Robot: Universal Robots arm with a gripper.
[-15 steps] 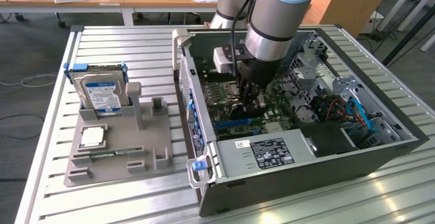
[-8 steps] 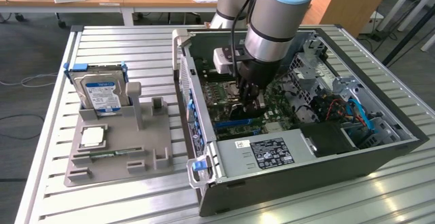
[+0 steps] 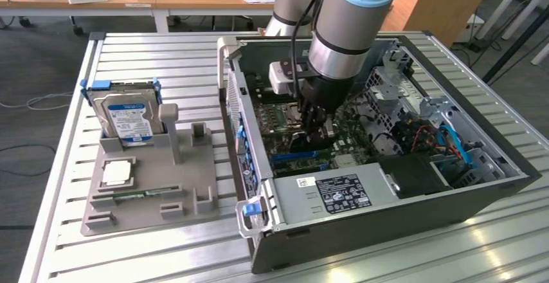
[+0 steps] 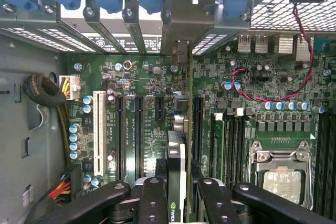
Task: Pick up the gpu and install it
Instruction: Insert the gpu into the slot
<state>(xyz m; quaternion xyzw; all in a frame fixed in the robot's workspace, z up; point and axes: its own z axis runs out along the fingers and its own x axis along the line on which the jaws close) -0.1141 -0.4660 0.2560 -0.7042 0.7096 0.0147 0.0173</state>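
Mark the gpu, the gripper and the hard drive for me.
gpu (image 4: 176, 156): wrist view, the card's edge.
gripper (image 3: 315, 135): exterior view, between its fingertips.
hard drive (image 3: 128, 119): exterior view, its labelled face.

Bright, even room light, soft shadows, dimmer inside the computer case (image 3: 386, 231).

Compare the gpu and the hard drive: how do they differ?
The gpu is held by the gripper inside the case, over the motherboard slots; the hard drive stands in the grey holder outside it. The gpu looks thin and dark; the hard drive is silver with a blue label. Both are on edge.
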